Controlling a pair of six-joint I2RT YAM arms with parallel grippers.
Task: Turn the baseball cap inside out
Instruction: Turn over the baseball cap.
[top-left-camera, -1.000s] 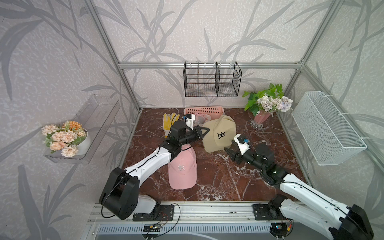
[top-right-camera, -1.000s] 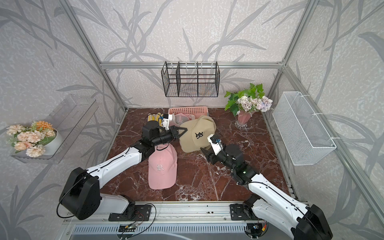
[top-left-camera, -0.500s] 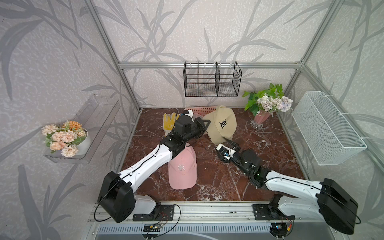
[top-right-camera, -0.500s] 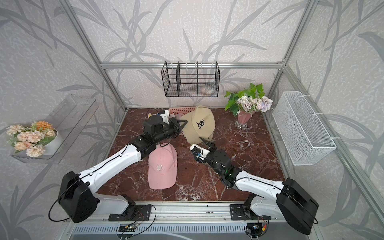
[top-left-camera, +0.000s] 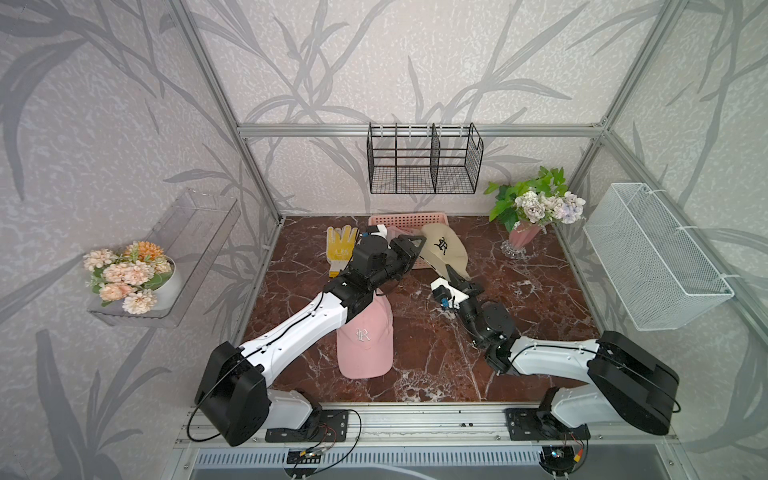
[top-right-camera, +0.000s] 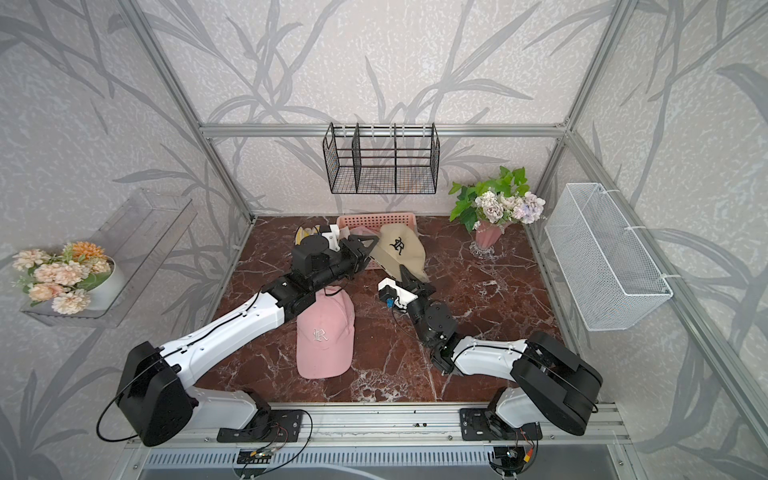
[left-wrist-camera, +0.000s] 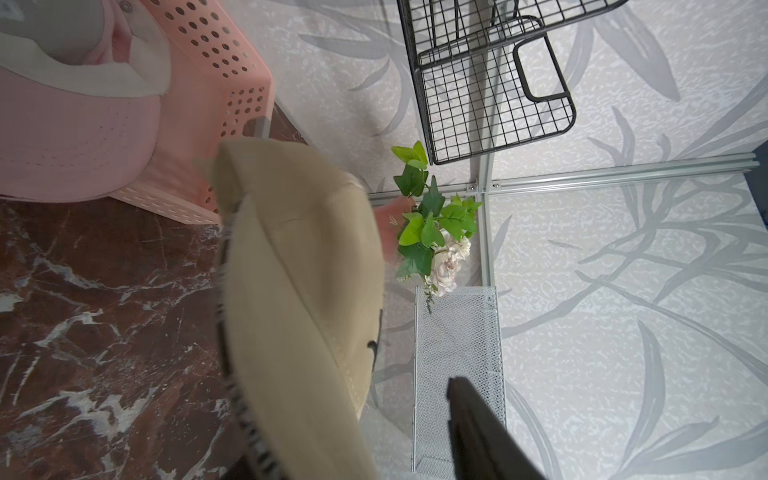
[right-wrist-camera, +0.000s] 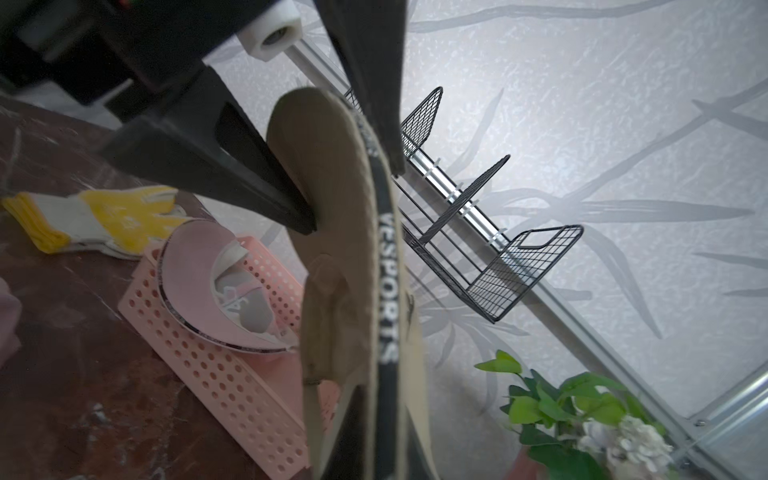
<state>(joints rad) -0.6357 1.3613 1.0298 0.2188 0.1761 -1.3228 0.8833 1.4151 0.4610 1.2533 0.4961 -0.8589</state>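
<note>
The beige cap (top-left-camera: 442, 249) hangs above the table (top-left-camera: 540, 316) just in front of the pink basket (top-left-camera: 409, 218), pinched at its rim by the closed right gripper (top-left-camera: 452, 275), while the left gripper (top-left-camera: 417, 246) stands with jaws apart, straddling another part of the rim. Inside the basket lies a pink cap (right-wrist-camera: 195, 282); a yellow glove (top-left-camera: 340, 249) lies beside the basket and a second pink cap (top-left-camera: 365, 336) sits on the table. On the left wall a clear shelf (top-left-camera: 195, 232) holds a white pot of flowers (top-left-camera: 166, 286).
</note>
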